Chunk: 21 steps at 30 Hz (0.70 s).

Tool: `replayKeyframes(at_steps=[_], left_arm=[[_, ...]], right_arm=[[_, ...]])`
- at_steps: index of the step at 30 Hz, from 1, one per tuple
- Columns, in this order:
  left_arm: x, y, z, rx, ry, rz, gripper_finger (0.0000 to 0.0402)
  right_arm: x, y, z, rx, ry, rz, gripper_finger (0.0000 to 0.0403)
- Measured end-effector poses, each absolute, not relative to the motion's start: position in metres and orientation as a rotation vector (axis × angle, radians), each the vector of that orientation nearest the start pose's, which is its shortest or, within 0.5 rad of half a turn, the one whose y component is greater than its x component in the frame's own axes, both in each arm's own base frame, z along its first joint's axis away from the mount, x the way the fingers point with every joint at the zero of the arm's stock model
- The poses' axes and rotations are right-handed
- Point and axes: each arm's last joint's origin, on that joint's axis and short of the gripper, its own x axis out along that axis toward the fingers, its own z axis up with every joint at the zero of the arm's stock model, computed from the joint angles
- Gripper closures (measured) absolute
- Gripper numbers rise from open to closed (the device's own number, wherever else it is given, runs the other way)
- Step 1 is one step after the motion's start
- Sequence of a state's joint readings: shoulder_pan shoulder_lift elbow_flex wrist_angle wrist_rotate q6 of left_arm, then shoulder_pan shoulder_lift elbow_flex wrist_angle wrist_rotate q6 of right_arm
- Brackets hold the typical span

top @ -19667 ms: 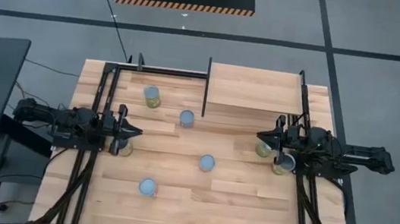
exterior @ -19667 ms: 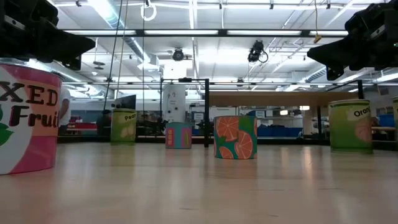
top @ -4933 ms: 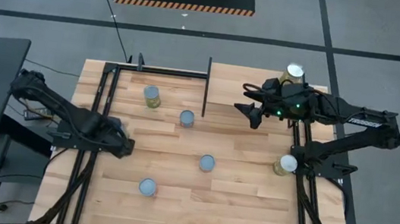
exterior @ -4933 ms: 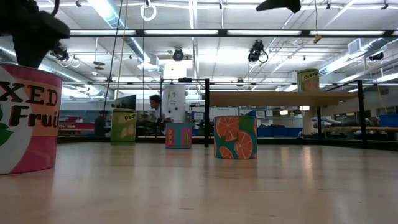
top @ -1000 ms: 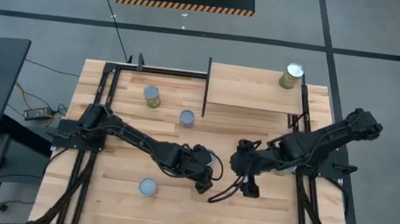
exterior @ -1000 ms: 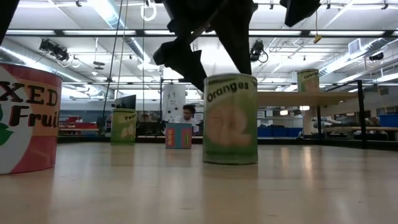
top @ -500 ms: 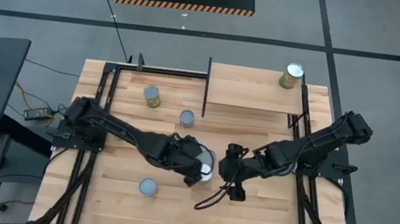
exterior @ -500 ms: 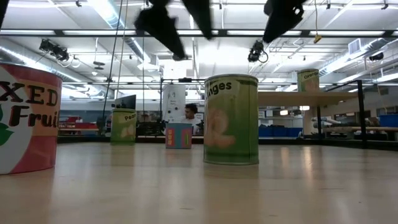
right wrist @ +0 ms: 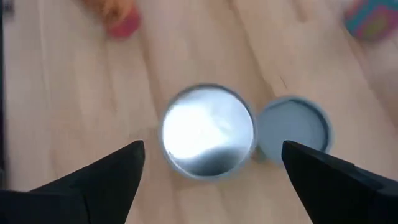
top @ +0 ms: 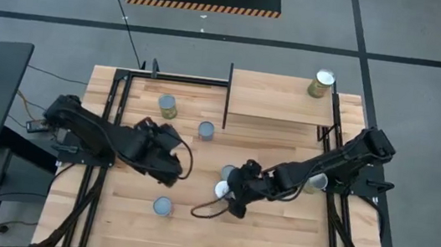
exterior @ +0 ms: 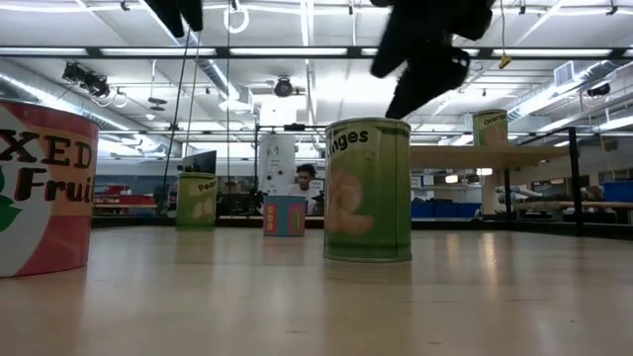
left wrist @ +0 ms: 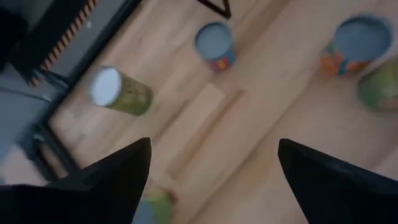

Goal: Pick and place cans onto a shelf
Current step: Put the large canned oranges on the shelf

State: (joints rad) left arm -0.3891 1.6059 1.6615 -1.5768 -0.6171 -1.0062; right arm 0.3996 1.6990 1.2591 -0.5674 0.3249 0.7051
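Observation:
A green can labelled "Oranges" (exterior: 367,190), with a shiny top (top: 222,189), stands upright on the plank table beside an orange-labelled can with a blue-grey top (top: 229,174). My right gripper (top: 233,199) hovers open just above it, and the can's top (right wrist: 208,132) shows between its fingers with no touch. My left gripper (top: 171,165) is open in the air left of the table's middle. One green can (top: 320,83) stands on the shelf (top: 278,97) at the back right.
More cans stand on the table: two at the back left (top: 167,106) (top: 206,130), a pink "Mixed Fruit" one near the front (top: 163,207), and one under the right arm (top: 315,182). A thin dark panel (top: 228,95) rises at the shelf's left edge.
My left gripper has pulled away from the green can, rising and going toward the table's left edge, now open. My right gripper has come down and leftward over that can, rolling as it went. The can stays upright on the table, turned a little about its own axis.

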Motion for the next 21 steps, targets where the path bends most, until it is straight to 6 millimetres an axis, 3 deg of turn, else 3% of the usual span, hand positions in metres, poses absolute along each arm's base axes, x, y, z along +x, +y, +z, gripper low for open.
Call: replayKeyframes(at_steps=[6, 14, 21], left_arm=[[0.255, -0.058, 0.366, 0.024, 1.038, 0.779, 0.0044], [0.247, -0.015, 0.378, 0.082, 1.091, 0.806, 0.0044], [0.23, -0.008, 0.39, 0.009, 1.075, 0.774, 0.0045]], right_arm=[[0.341, 0.135, 0.237, 0.437, 0.848, -0.411, 0.0021], [0.369, 0.157, 0.245, 0.213, 0.95, -0.486, 0.0021], [0.373, 0.165, 0.24, 0.462, 0.886, -0.612, 0.0016]])
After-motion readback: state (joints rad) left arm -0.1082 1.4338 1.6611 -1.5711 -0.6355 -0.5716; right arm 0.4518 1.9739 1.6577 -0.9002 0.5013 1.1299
